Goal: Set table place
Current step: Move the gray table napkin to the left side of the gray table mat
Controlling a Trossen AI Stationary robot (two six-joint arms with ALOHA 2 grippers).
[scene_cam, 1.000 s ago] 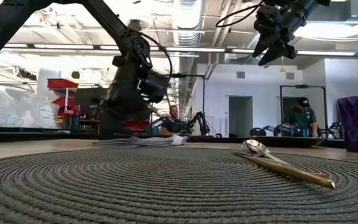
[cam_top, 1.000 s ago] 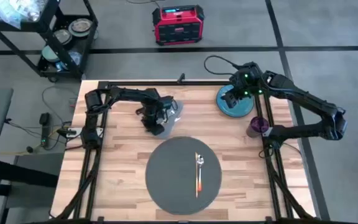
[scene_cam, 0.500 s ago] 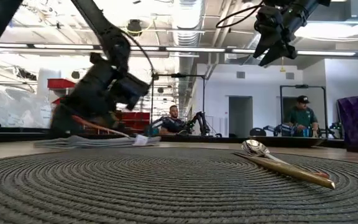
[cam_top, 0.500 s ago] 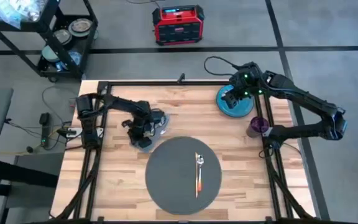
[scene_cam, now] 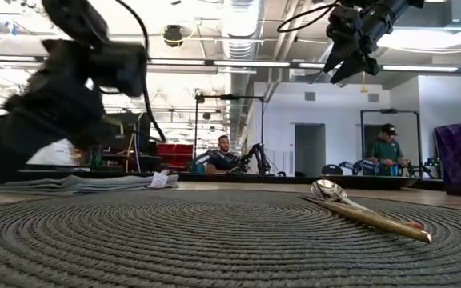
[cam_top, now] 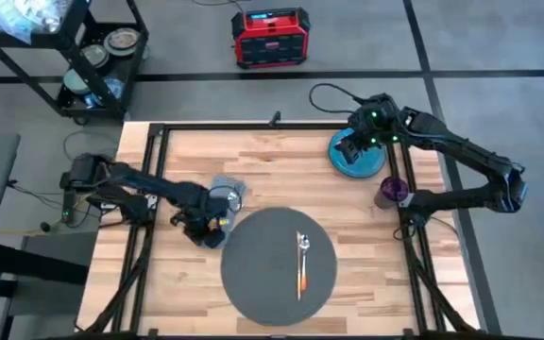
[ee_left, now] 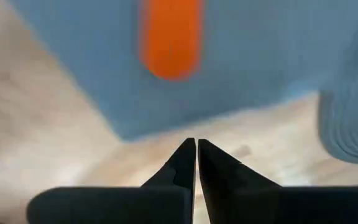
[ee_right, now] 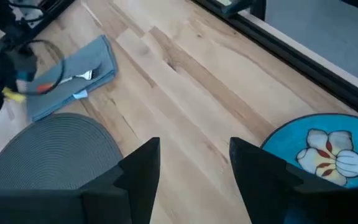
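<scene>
The round dark grey placemat (cam_top: 263,283) lies on the wooden table (cam_top: 178,293) with a spoon (cam_top: 301,260) on its right half. A grey napkin (cam_top: 227,192) lies flat just beyond the mat's far-left rim. It carries an orange-handled utensil (ee_right: 42,87). My left gripper (cam_top: 201,227) is shut, low beside the napkin's near-left edge (ee_left: 166,127). My right gripper (cam_top: 348,151) hangs open, high above the teal flowered plate (cam_top: 359,156) at the table's far right. My left gripper's shut fingertips (ee_left: 185,155) stand over bare wood just off the napkin's edge. Nothing shows between them. I cannot tell whether they touch the wood or the cloth.
A purple cup (cam_top: 390,192) stands on the right edge near the plate. The black frame (cam_top: 253,124) runs along the table's far edge and sides. Bare wood (cam_top: 173,274) lies left of the mat. People are in the room behind (scene_cam: 386,152).
My left gripper has swept from the table's far middle toward its near-left. The napkin, with the utensil on it, has slid the same way and now lies against the mat's far-left rim. The gripper has ended up off the cloth's edge.
</scene>
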